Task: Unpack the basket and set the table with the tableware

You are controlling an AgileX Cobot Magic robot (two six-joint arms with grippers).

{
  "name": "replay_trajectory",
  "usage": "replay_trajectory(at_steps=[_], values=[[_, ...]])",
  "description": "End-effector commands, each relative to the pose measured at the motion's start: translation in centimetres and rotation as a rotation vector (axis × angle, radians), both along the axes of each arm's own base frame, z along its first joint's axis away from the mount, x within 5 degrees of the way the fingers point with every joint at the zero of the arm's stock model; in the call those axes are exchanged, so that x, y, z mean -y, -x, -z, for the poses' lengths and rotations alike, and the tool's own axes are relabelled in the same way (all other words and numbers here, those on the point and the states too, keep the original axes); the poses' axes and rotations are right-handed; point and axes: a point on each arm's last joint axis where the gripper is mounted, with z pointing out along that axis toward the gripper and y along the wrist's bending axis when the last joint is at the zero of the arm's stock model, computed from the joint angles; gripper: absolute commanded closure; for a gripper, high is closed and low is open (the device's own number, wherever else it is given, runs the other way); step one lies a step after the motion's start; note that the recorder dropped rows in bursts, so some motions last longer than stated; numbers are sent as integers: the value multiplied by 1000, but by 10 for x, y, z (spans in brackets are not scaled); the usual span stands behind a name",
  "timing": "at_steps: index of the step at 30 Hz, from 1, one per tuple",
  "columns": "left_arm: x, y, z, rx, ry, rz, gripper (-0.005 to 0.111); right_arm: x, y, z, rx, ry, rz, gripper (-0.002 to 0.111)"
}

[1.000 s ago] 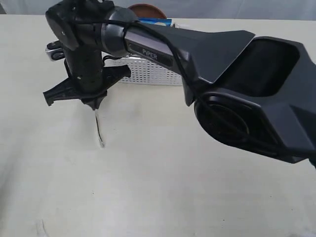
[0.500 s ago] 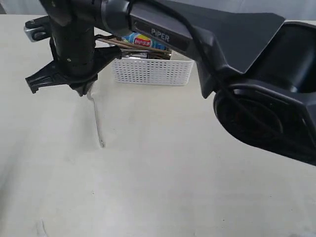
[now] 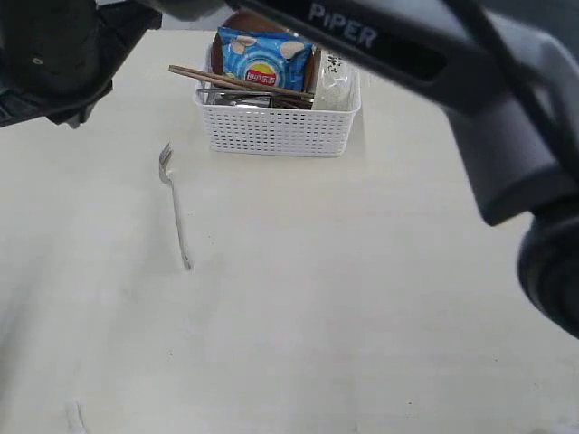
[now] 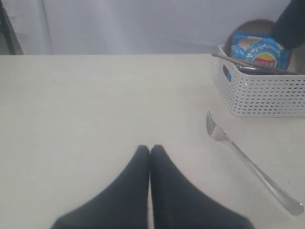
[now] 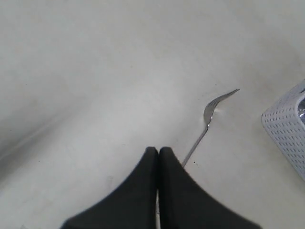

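Note:
The steel fork (image 3: pixel 174 203) lies flat on the cream table (image 3: pixel 362 298), tines toward the white basket (image 3: pixel 276 131). Two chopsticks (image 3: pixel 240 81) rest across the basket's rim, with a brown plate (image 3: pixel 262 20) and a clear packet (image 3: pixel 333 83) inside. My right gripper (image 3: pixel 72 113) hangs raised at the far left, above and beyond the fork. In the right wrist view it (image 5: pixel 158 150) is shut and empty, with the fork (image 5: pixel 209 119) below it. My left gripper (image 4: pixel 150 148) is shut and empty over bare table, with the fork (image 4: pixel 248 164) and basket (image 4: pixel 259 95) off to one side.
A blue chip bag (image 3: pixel 264 59) stands upright in the basket, in front of the brown plate. The right arm's dark links (image 3: pixel 470 81) stretch across the top of the exterior view, above the basket. The basket's corner (image 5: pixel 288 133) shows at the edge of the right wrist view.
The right gripper has risen off the fork and drawn away up and to the left. The fork stays on the table, and the basket's contents are now uncovered.

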Motion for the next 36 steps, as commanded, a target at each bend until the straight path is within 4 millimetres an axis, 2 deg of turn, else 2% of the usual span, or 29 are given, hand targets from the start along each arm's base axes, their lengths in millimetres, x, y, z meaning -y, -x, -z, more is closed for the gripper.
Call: replay_trajectory(at_steps=[1,4,8,13,15,19,22,25,28,31,36], values=[[0,0,0,11,-4,-3,107,7,3,-13,24,-8,-11,109],[0,0,0,11,-4,-3,107,12,6,-6,2,25,-10,109],[0,0,0,11,-4,-3,107,28,15,18,-62,108,-14,109],[0,0,0,11,-4,-3,107,54,28,55,-22,-47,-72,109],[0,0,0,11,-4,-3,107,66,25,72,-46,-64,-46,109],[0,0,0,11,-4,-3,107,87,1,112,-224,-60,124,109],[0,0,0,11,-4,-3,107,83,-11,126,-265,-139,172,109],[0,0,0,11,-4,-3,107,81,-11,134,-272,-127,155,108],[0,0,0,11,-4,-3,107,79,-11,144,-295,-117,161,96],[0,0,0,11,-4,-3,107,77,-10,153,-337,-109,171,69],[0,0,0,11,-4,-3,107,75,-11,159,-338,-109,174,67]])
